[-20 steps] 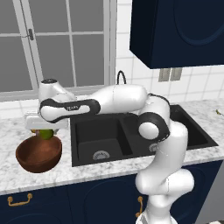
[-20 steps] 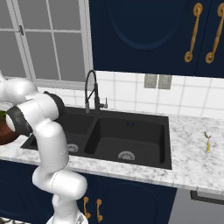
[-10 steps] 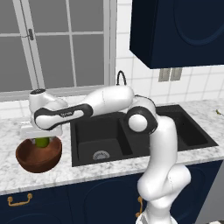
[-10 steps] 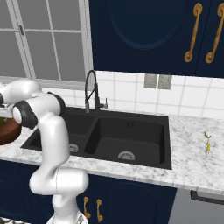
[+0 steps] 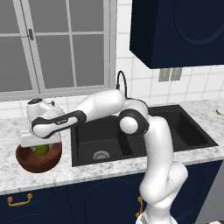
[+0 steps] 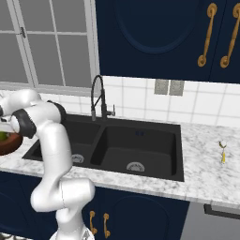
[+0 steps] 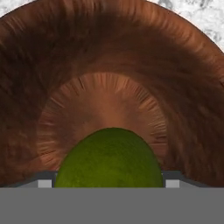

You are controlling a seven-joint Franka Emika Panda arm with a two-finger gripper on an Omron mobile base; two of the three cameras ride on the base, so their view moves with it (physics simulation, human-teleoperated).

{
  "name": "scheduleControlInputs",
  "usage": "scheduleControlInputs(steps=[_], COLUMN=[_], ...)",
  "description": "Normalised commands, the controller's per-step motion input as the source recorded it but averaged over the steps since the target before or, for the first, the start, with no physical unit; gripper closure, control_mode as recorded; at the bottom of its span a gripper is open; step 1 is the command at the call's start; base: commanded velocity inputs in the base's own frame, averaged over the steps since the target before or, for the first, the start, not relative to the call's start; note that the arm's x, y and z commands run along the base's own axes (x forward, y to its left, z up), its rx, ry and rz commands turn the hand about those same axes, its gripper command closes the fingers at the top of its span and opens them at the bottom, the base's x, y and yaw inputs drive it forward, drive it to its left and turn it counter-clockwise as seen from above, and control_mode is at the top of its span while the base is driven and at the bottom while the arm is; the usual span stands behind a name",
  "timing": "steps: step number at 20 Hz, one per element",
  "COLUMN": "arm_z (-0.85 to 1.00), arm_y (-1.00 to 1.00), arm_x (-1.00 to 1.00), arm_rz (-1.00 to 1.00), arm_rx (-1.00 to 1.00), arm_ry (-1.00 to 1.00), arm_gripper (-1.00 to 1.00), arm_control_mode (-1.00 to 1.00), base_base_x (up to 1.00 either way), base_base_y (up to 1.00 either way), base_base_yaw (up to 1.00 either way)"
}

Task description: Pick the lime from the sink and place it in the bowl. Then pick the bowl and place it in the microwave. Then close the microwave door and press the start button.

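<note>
Below the pincer (image 5: 41, 146): lime (image 5: 41, 150) inside the bowl (image 5: 38, 161), on a white-grey marble counter (image 5: 83, 173).
Pincer closed, fingers gripping either side of the round, dull-green lime. Bowl is glossy reddish-brown wood, deep, with radial grain. Matte black double sink (image 5: 127, 140) just beside the bowl's rim; window behind, navy cabinets above and under.

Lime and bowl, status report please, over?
Jaws closed around the lime, low inside the bowl. Not yet released. Bowl on counter left of sink. Nothing in the way.

Glossy white arm (image 5: 153, 144) segments, dark joints, seemingly black lettering.
</note>
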Motion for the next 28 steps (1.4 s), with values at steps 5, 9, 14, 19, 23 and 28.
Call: scheduleControlInputs(steps=[5,9,14,19,23,28], arm_z=[-0.4,-0.2,-0.03,0.29,0.53,0.55], arm_y=[0.0,0.01,0.0,0.0,0.0,-0.39], arm_x=[0.01,0.0,0.0,-0.01,0.0,-0.06], arm_rz=[0.0,0.0,0.0,0.0,0.0,0.01], arm_rx=[0.0,0.0,0.0,0.0,0.0,0.04], arm_ry=[0.02,0.01,0.0,-0.05,-0.01,-0.01], arm_gripper=[1.0,-1.0,-1.0,-1.0,-1.0,-1.0], arm_control_mode=[-1.0,-1.0,-1.0,-1.0,-1.0,-1.0], base_base_x=[0.0,0.0,0.0,0.0,0.0,0.0], base_base_y=[0.0,0.0,0.0,0.0,0.0,0.0], base_base_yaw=[0.0,0.0,0.0,0.0,0.0,0.0])
